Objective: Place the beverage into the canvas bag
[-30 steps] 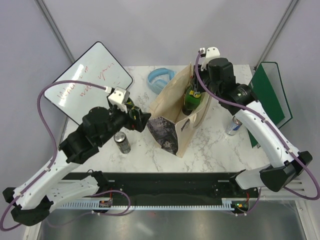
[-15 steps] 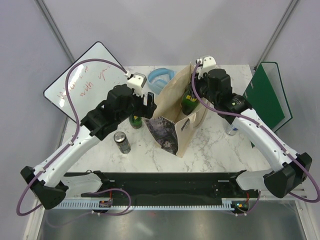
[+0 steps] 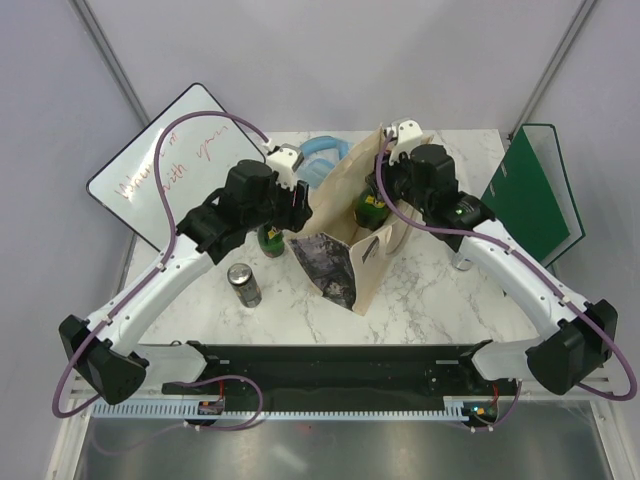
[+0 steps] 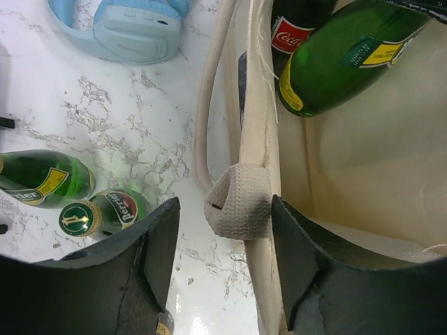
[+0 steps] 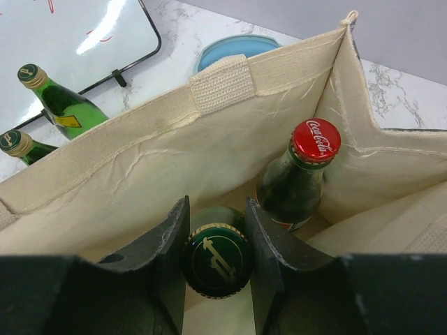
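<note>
Bottle cap (image 5: 216, 259) tight between right jaws

The canvas bag (image 3: 338, 195) holds a Coca-Cola bottle (image 5: 313, 148) and a second bottle (image 5: 216, 258). Around it, two more bottles (image 4: 43, 180) stand at nine o'clock, a can (image 3: 243, 285) at eight, a whiteboard (image 3: 165, 165) at ten, headphones (image 4: 133, 31) at twelve.

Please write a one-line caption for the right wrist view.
Right gripper holds a green bottle inside the canvas bag, beside a red-capped cola bottle.
</note>
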Action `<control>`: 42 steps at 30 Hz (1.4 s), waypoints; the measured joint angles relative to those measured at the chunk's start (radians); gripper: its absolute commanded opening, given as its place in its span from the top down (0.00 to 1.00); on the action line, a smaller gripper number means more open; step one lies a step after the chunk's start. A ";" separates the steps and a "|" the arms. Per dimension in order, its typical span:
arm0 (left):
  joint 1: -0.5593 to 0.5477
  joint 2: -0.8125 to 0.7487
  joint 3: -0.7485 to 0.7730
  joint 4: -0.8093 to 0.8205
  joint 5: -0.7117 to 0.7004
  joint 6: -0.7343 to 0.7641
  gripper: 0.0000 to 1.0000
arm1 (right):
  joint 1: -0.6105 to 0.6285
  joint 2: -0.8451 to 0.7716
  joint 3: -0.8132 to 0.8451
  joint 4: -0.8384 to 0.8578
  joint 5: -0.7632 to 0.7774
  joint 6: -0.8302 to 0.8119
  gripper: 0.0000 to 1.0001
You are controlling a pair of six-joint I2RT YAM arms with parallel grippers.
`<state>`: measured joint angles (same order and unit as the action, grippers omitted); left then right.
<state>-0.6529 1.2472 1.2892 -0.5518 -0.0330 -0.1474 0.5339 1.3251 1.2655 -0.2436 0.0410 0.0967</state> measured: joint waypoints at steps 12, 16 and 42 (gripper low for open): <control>0.029 0.003 0.001 0.008 0.119 0.010 0.92 | 0.000 0.035 -0.009 0.011 -0.020 -0.034 1.00; 0.029 0.010 0.014 0.008 0.150 0.015 0.98 | 0.000 0.035 -0.043 0.041 -0.023 -0.050 1.00; 0.029 0.048 0.089 0.005 0.229 0.015 0.98 | 0.000 0.165 -0.127 0.195 -0.091 -0.182 0.93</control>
<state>-0.6239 1.2949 1.3781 -0.5468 0.1959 -0.1322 0.5339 1.4899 1.1385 -0.0486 -0.0498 -0.0849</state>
